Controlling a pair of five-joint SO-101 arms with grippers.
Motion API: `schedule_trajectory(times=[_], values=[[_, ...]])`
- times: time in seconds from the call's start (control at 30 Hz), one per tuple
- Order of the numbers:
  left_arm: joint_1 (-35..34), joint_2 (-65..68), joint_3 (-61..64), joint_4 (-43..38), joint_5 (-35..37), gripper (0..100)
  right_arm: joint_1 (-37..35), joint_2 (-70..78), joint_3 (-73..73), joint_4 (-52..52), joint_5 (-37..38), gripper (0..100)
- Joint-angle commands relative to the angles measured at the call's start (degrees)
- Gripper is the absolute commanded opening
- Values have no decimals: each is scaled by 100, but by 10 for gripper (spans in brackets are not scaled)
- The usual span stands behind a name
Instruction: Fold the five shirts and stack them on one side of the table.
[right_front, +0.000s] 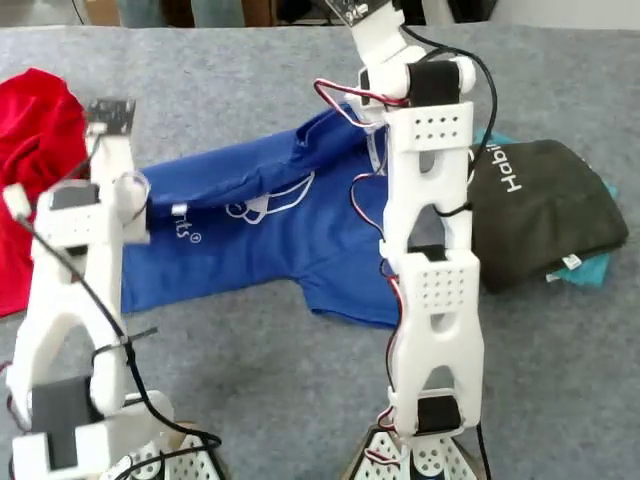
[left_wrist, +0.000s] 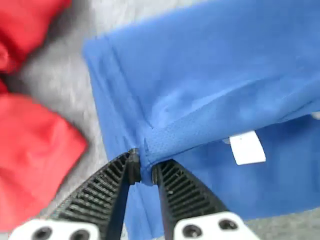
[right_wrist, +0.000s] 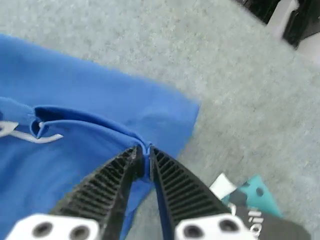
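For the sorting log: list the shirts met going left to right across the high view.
red shirt → blue shirt → dark folded shirt

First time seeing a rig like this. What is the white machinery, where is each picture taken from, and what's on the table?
These are two small white robot arms at a grey table. One picture looks down from a fixed camera; the other two come from a camera on each arm's wrist. A blue shirt lies spread in the middle, a red shirt is bunched beside the left arm, and a folded dark shirt rests on a teal shirt beside the right arm. The left gripper and the right gripper each pinch the blue shirt's cloth.
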Motion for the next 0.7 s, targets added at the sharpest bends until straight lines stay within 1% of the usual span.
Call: schedule_trajectory(times=[0.0,0.07,0.2,0.3,0.37,0.47,0.53,0.6,0.67], values=[[-259,-325,356,-255,-79,28,18,-892,1393,26,-18,15],[-268,-325,505,-360,-79,28,9,-1191,2132,-53,-18,15],[-224,-325,637,-413,-105,28,88,-1763,3442,-554,0,15],[-180,-396,927,-466,-580,27,70,-2316,4382,-730,158,15],[-321,-387,1042,-589,-677,27,-18,-2782,5209,-958,220,15],[-488,-325,1174,-607,-668,27,-185,-3618,6835,-1574,352,15],[-532,-352,1305,-607,-677,28,-193,-4303,8040,-2224,413,15],[-505,-352,1402,-598,-686,28,-185,-4954,9130,-2848,422,15],[-444,-387,1516,-589,-712,28,-123,-5516,9991,-3244,404,15]])
